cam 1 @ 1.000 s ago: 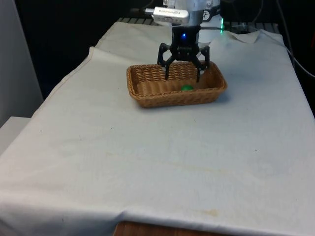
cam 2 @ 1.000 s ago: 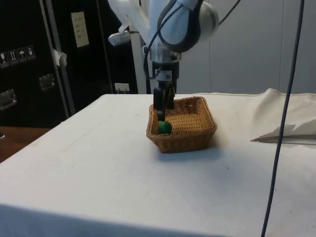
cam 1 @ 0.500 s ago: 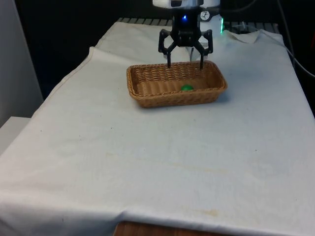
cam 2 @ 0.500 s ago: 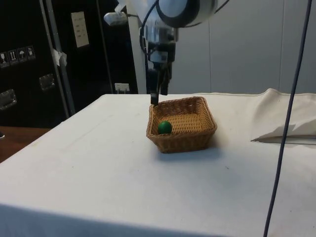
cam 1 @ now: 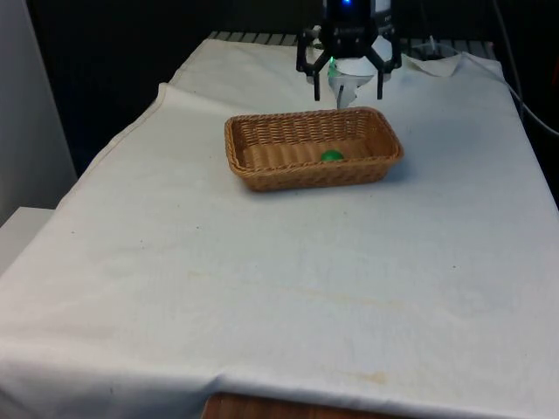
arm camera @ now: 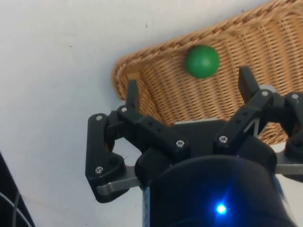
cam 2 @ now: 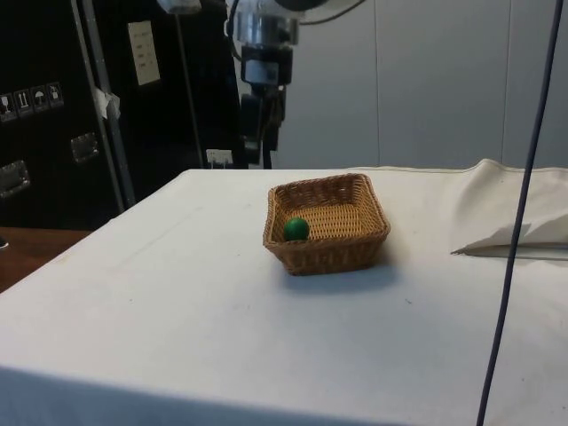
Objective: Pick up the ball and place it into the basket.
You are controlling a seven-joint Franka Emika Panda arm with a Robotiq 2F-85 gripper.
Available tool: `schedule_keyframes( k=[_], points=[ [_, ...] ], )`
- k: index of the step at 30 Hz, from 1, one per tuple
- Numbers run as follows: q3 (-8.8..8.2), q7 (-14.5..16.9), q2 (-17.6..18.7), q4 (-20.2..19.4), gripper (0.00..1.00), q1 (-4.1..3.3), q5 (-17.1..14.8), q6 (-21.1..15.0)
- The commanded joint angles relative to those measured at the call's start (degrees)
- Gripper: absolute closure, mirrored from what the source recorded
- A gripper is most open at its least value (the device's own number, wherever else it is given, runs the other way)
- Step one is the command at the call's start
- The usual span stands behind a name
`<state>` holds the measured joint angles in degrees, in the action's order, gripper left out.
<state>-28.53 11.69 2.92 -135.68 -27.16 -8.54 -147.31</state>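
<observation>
**Green ball in basket, gripper raised and empty**

The small round green ball [cam 1: 331, 156] lies on the floor of the rectangular brown wicker basket [cam 1: 262, 171], against the long wall nearest the front camera and towards the front view's right. In the side view the ball [cam 2: 295, 229] sits at the basket's [cam 2: 355, 253] near corner on that view's left.

The black two-finger gripper [cam 1: 347, 87] hangs well above the table, over the basket's side nearest the front camera, touching nothing. Its fingers are spread wide apart with nothing between them. In the wrist view the gripper [arm camera: 189, 90] looks down on the ball [arm camera: 201, 61] and the basket's woven rim [arm camera: 142, 56]; one fingertip [arm camera: 132, 92] is over the basket's short end.

The white cloth [cam 1: 279, 288] covers the table. A loose fold of white cloth [cam 2: 515, 222] lies on the side view's right.
</observation>
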Motion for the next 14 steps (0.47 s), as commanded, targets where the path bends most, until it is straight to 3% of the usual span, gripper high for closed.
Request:
schedule_keyframes(
  k=[1,5,6,7,10,14],
  points=[
    [-0.06,-1.32,0.11,0.52,0.00,-0.17,1.49,0.57],
    [0.57,-1.95,0.06,1.72,0.00,-0.17,2.12,1.49],
    [0.86,-0.57,-0.23,1.49,0.00,-0.06,0.57,1.15],
    [0.80,-2.29,0.11,2.06,0.00,-0.23,2.41,1.66],
    [1.60,-3.50,0.11,2.81,0.00,-0.11,3.50,2.41],
    [1.89,-2.92,-0.11,2.69,0.00,-0.06,2.81,2.23]
  ],
)
